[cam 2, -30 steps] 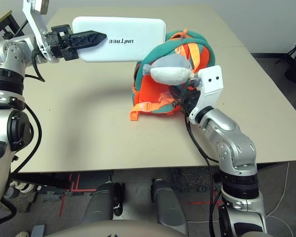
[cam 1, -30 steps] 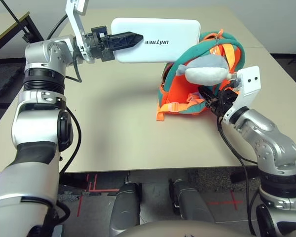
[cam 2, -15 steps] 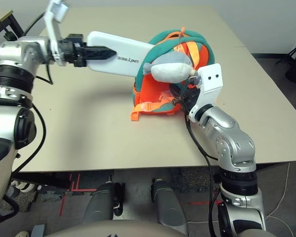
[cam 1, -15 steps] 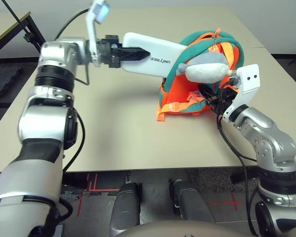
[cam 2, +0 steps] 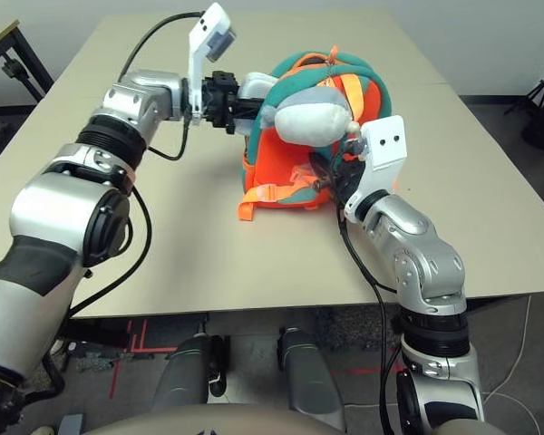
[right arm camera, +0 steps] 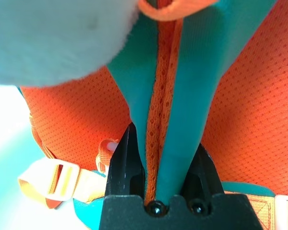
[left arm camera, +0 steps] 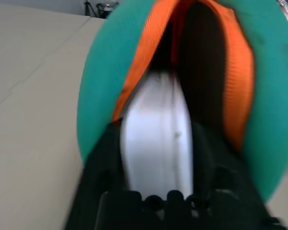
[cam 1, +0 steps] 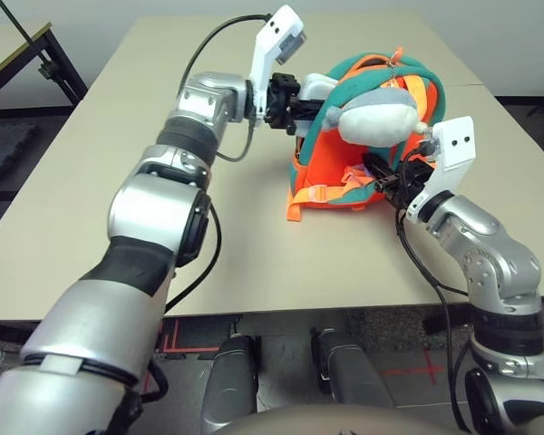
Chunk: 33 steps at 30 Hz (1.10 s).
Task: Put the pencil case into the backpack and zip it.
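Here we see the backpack (cam 1: 363,145) standing on the tabletop (cam 1: 118,172), its teal-trimmed mouth turned toward our left arm and its grey-white plush toy (cam 1: 379,118) resting on the upper front. Our left gripper (cam 1: 301,101) is right at that mouth, pointing into it. In the left wrist view the pencil case (left arm camera: 156,139) lies edge-on between the two black fingers (left arm camera: 103,167), its far end already inside the orange-lined opening of the backpack, with teal trim on either side of it. Whether those fingers are pressing the case or letting go of it we cannot tell; the case fills the gap between them.

On the opposite side of the backpack from the left arm, our right gripper (right arm camera: 164,167) is closed on a teal strip of the bag with orange mesh running down its middle, the strip passing straight between its fingers. An orange strap with a pale buckle (right arm camera: 62,178) hangs just beside that grip, against the orange fabric.
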Tool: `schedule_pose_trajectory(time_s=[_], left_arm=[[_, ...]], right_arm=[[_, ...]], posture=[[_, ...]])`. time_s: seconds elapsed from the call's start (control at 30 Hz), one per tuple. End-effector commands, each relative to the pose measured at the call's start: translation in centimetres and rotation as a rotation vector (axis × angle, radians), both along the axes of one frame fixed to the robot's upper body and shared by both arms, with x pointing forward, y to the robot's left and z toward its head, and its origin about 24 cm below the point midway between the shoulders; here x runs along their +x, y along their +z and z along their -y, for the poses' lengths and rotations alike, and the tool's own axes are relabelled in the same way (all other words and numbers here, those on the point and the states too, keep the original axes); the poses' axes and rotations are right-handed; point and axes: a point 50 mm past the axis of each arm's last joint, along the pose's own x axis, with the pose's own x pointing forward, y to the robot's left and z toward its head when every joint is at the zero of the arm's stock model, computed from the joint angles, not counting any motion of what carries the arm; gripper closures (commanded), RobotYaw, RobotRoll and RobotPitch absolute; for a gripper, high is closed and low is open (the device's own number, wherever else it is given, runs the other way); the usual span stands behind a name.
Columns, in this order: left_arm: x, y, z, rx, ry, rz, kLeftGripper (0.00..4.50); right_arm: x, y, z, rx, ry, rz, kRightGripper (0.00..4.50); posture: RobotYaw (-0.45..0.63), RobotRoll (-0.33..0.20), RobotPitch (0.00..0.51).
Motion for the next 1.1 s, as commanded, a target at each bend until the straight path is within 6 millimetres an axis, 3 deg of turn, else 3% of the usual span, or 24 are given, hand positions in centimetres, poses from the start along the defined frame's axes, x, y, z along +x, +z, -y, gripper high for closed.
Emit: schedule_pose_trajectory(time_s=[0.03, 0.1, 0.4, 0.7, 0.8, 1.1], left_arm=[[-0.1, 2.2, -1.6, -0.053, -0.008, 0.031, 0.63], [-0.1, 2.9, -2.7, -0.076, -0.007, 0.036, 0.01], [-1.2, 6.1, -7.4, -0.159, -0.018, 0.059, 0.0], [-2.2, 3.6, -9.7, -0.104, 0.003, 0.003, 0.0], [-2.4, 2.7, -9.8, -0.096, 0.013, -0.022, 0.63], [-3.0, 1.4, -9.5, -0.062, 0.003, -0.059, 4.25]], right_arm=[[0.1, -0.8, -0.1, -0.004, -0.008, -0.037, 3.93], [0.1, -0.9, -0.2, -0.002, -0.005, -0.039, 3.93], [0.6, -0.8, -0.5, -0.005, 0.021, -0.04, 3.93], [0.7, -1.0, -0.4, -0.008, 0.026, -0.044, 3.93], [0.6, -1.0, -0.4, -0.009, 0.026, -0.045, 3.93], [0.7, -1.1, -0.4, -0.015, 0.026, -0.048, 3.93]], posture=[[-0.21, 0.0, 0.117], [-0.21, 0.0, 0.117], [-0.18, 0.0, 0.121], [-0.17, 0.0, 0.121], [-0.17, 0.0, 0.122], [-0.17, 0.0, 0.118]])
